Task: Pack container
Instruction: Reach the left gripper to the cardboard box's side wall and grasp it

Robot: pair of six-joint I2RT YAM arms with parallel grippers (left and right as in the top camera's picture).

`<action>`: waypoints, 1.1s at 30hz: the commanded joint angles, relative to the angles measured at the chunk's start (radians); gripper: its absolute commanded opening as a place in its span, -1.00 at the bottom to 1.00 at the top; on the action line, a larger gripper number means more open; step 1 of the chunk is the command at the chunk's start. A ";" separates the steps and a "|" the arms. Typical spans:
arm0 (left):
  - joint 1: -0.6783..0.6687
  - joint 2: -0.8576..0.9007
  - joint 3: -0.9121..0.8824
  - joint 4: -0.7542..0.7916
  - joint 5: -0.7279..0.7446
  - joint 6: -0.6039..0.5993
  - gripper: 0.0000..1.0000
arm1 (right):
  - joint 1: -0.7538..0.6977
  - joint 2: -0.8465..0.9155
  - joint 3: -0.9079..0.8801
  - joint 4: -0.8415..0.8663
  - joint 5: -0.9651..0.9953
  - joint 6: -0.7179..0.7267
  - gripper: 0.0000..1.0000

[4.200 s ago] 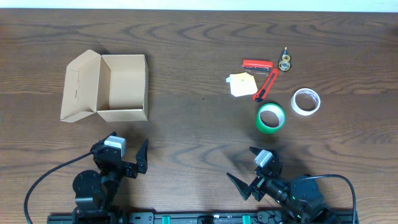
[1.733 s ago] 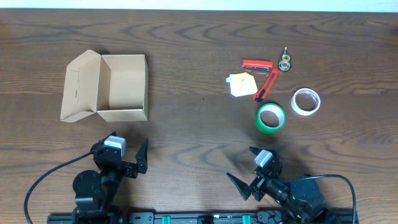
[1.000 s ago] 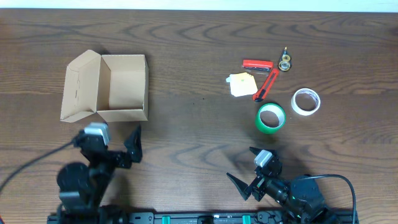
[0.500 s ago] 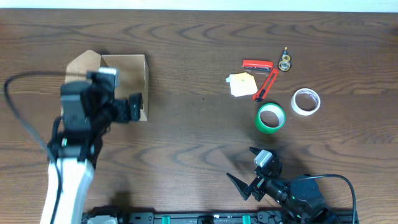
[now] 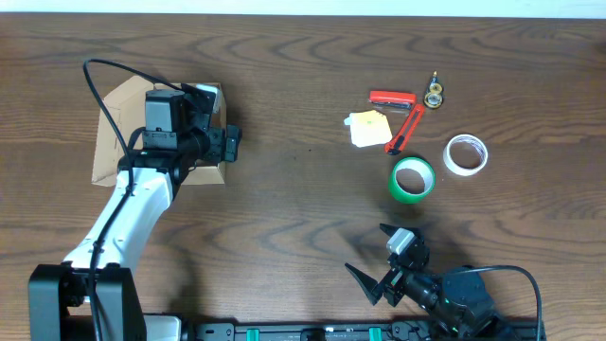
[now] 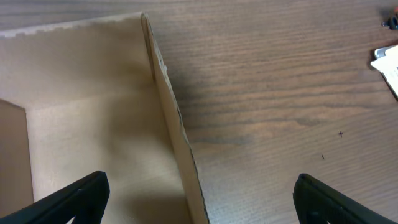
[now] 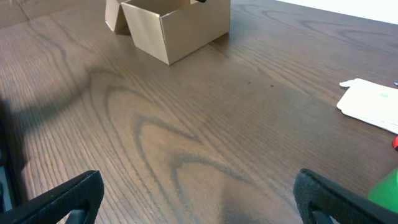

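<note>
The left gripper (image 5: 218, 123) has been brought over a wall of the cardboard box (image 5: 112, 142), spread wide (nothing packed yet); the right gripper (image 5: 367, 250) is kept parked, equally wide.

I count from here:
- Box (image 5: 114, 142): one, far left.
- Tape: two, a green roll (image 5: 397, 180) and a white roll (image 5: 452, 157), right.
- Cutter (image 5: 405, 129): one.
- Stapler (image 5: 392, 98), red: one.
- Notepad (image 5: 368, 129): one.
- Brass bits (image 5: 435, 94), far right: too small for me to count.
</note>
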 commanded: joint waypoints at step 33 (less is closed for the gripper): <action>-0.139 0.063 0.087 0.033 0.110 0.275 -0.88 | -0.006 -0.001 -0.003 -0.001 -0.004 -0.019 0.99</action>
